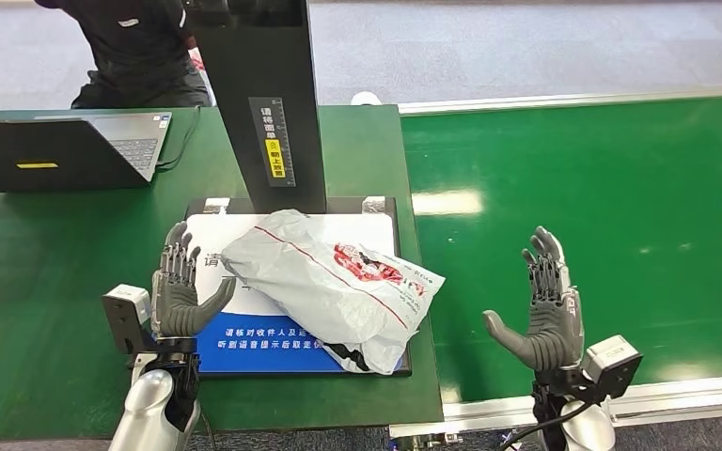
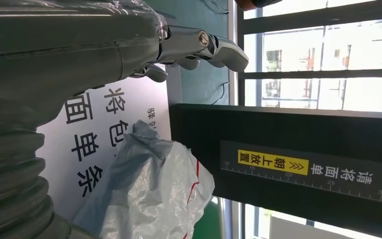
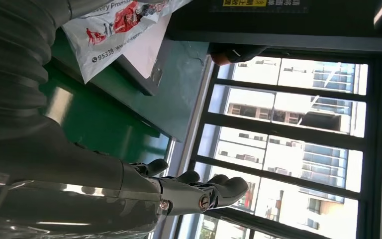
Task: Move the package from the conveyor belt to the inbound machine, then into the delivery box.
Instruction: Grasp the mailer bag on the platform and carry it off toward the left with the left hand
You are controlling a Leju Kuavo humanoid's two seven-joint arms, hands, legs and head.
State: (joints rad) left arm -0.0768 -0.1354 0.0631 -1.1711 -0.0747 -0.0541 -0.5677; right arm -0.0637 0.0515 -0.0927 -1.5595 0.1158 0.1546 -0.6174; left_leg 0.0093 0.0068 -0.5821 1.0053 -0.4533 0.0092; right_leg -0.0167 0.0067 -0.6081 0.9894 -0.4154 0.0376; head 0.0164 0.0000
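One package [image 1: 334,287]: a grey-white plastic mailer bag with red print and a thin red stripe, crumpled. It lies on the flat white-and-blue platform [image 1: 244,343] of the inbound machine, spread across the platform's right half, with its right corner reaching over the platform's right edge. It is off the conveyor belt.

One inbound machine: a black upright column [image 1: 268,103] rises from the back of the platform and carries one yellow label [image 1: 276,158] above a printed scale. In the left wrist view the same column [image 2: 288,164] and label [image 2: 272,162] sit just behind the bag [image 2: 149,194].

Two robot hands, both empty. Left hand [image 1: 180,287]: palm turned toward the package, fingers spread and pointing away from the robot, thumb out toward the bag's left end. Whether the thumb touches the plastic cannot be told from the head view. Right hand [image 1: 545,310]: fingers likewise spread and upright, thumb out to the left, held over the green conveyor belt [image 1: 620,216], well apart from the package. The right wrist view shows that hand [image 3: 179,191] with nothing in it, and the bag's printed corner [image 3: 114,30] lies beyond it on the platform.

One open laptop [image 1: 66,148] on the green table [image 1: 47,310], at its far left. One person [image 1: 136,47] in dark clothing sits behind the table, near the laptop.
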